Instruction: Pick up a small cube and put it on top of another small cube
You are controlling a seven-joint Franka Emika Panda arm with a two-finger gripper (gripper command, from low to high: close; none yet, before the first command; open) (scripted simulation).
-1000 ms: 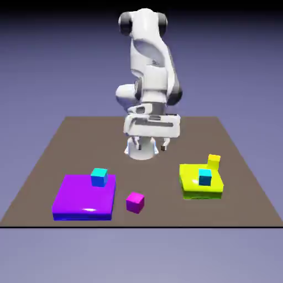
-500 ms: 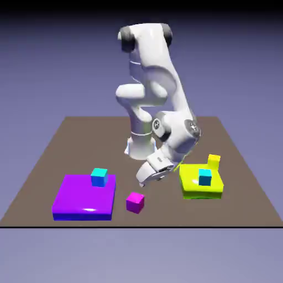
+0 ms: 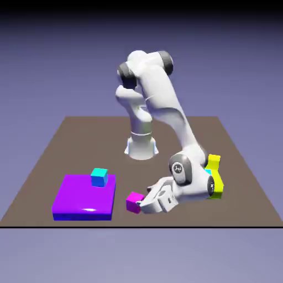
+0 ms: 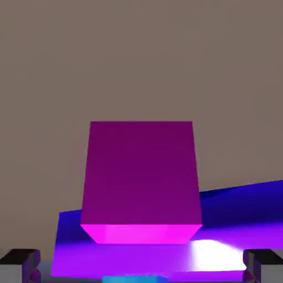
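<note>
The gripper [image 4: 141, 266] faces the magenta cube [image 4: 141, 174] — fingers wide apart. From that cube, the turquoise cube [image 3: 99, 177] lies toward ten o'clock in the exterior view.

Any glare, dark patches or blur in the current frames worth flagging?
Exterior view: small glare spot on the purple block, backdrop fading to black up top. Hand view: blown-out white patch on the same block, magenta cube's large face in shade, lower face bright; edges look crisp.
</note>
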